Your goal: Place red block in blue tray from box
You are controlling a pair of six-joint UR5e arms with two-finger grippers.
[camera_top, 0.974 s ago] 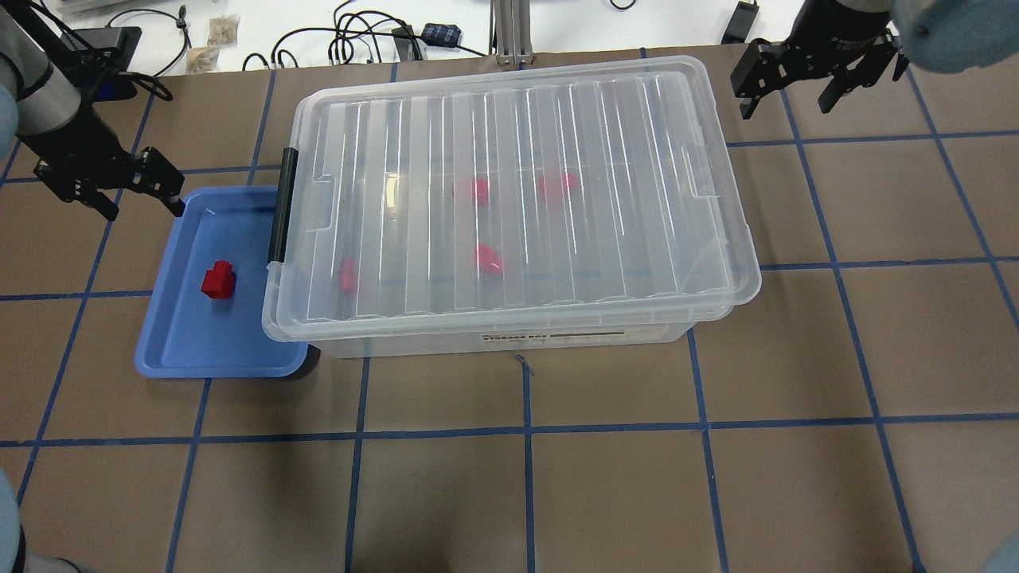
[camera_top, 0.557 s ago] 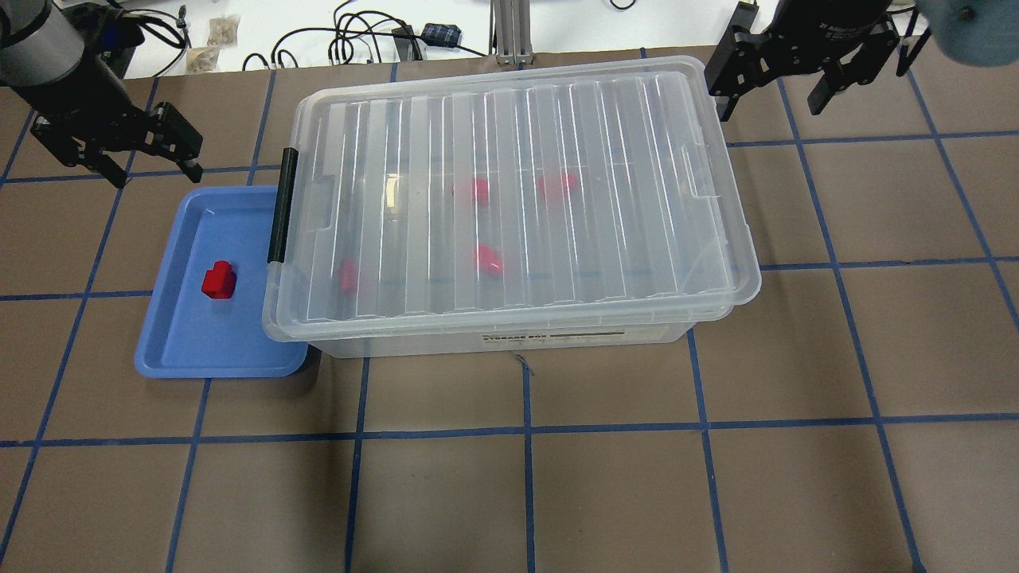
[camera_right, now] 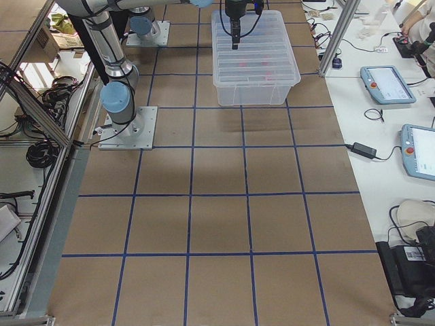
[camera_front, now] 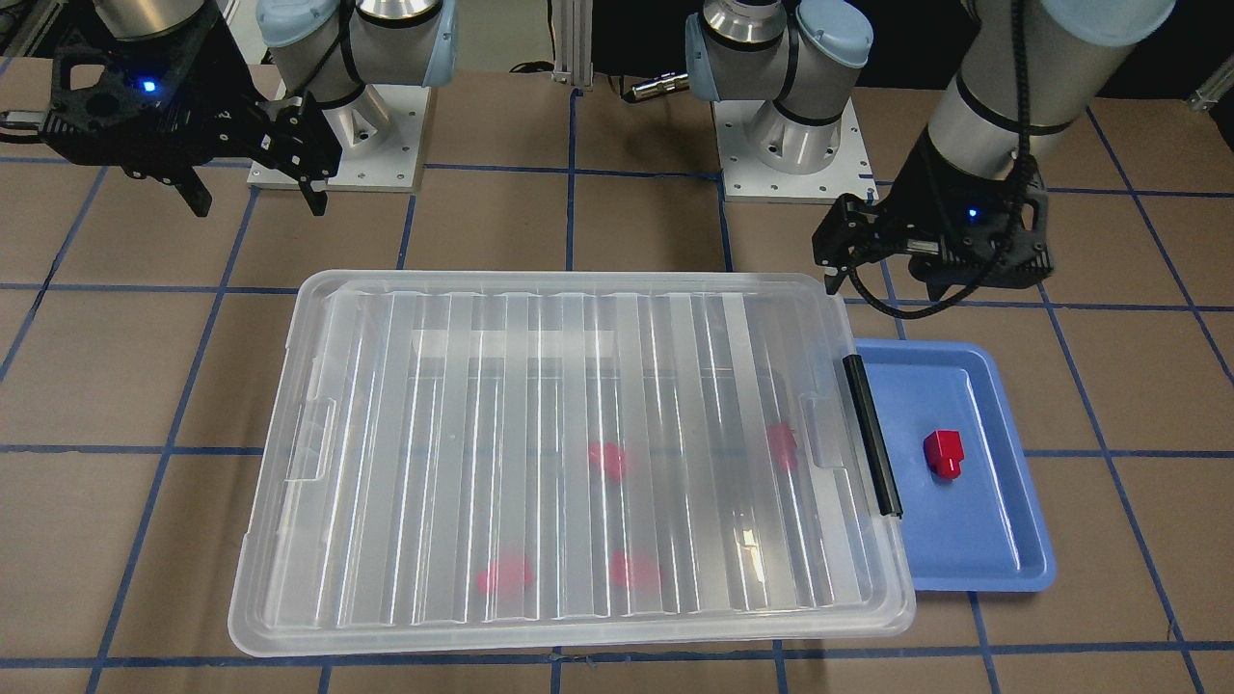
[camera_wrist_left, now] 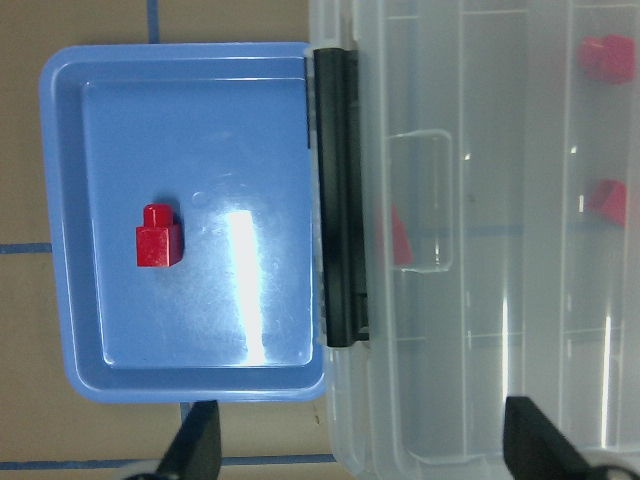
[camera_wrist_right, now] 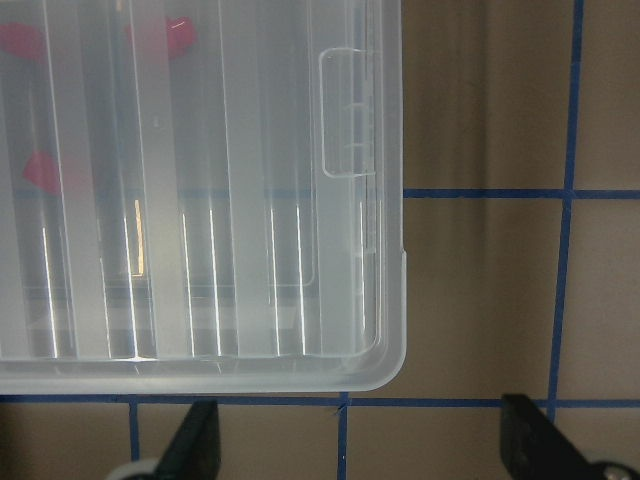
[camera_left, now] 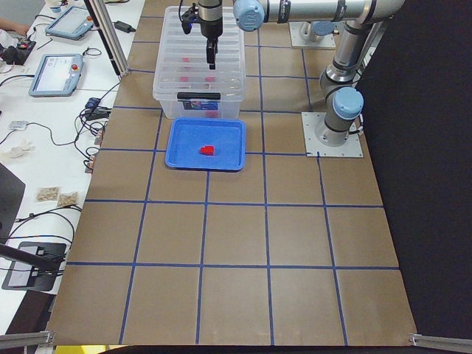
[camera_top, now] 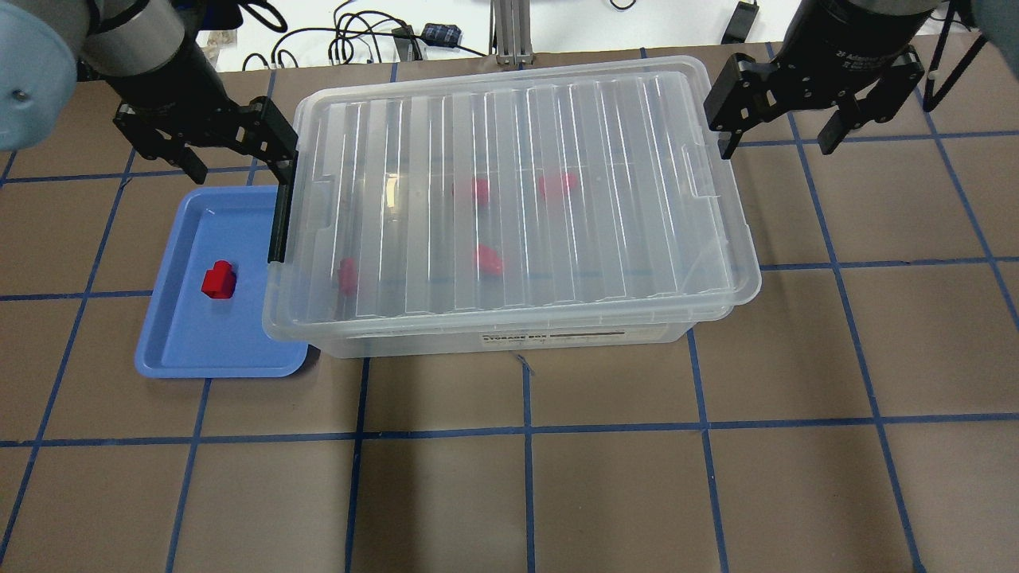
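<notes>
One red block lies loose in the blue tray, also seen in the left wrist view. The tray sits against the left end of the box, whose ribbed lid is on, with the black latch at that end. Several more red blocks show blurred through the lid. My left gripper is open and empty, above the tray's far end and the latch. My right gripper is open and empty, above the box's far right corner.
Brown table with a blue tape grid. Cables and small devices lie on the white bench beyond the far edge. The two arm bases stand behind the box in the front-facing view.
My left gripper moved right, from beside the tray's far left corner to the latch end of the box. My right gripper shifted slightly toward the box's corner. The block in the tray stayed put.
</notes>
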